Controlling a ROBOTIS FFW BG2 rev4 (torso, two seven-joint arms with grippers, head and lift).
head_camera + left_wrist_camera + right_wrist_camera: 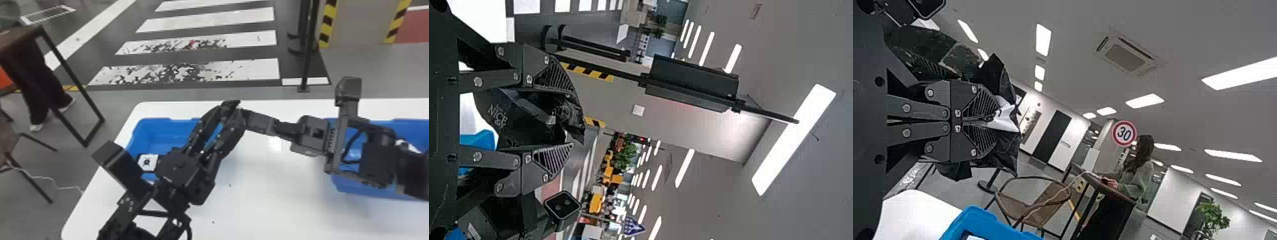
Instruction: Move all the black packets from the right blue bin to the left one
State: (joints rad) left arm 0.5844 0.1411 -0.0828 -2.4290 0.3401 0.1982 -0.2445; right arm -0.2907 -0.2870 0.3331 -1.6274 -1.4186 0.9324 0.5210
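Note:
In the head view my left gripper reaches up over the table's middle and meets my right gripper, which points in from the right. In the right wrist view my right gripper is shut on a crumpled black packet with a white patch. In the left wrist view the black packet lies between the spread fingers of my left gripper. The left blue bin is partly behind my left arm. My right arm covers much of the right blue bin.
Both bins stand on a white table. A white piece with a black mark shows by the left bin and left arm; I cannot tell what it belongs to. A brown table and chair stand beyond the left edge.

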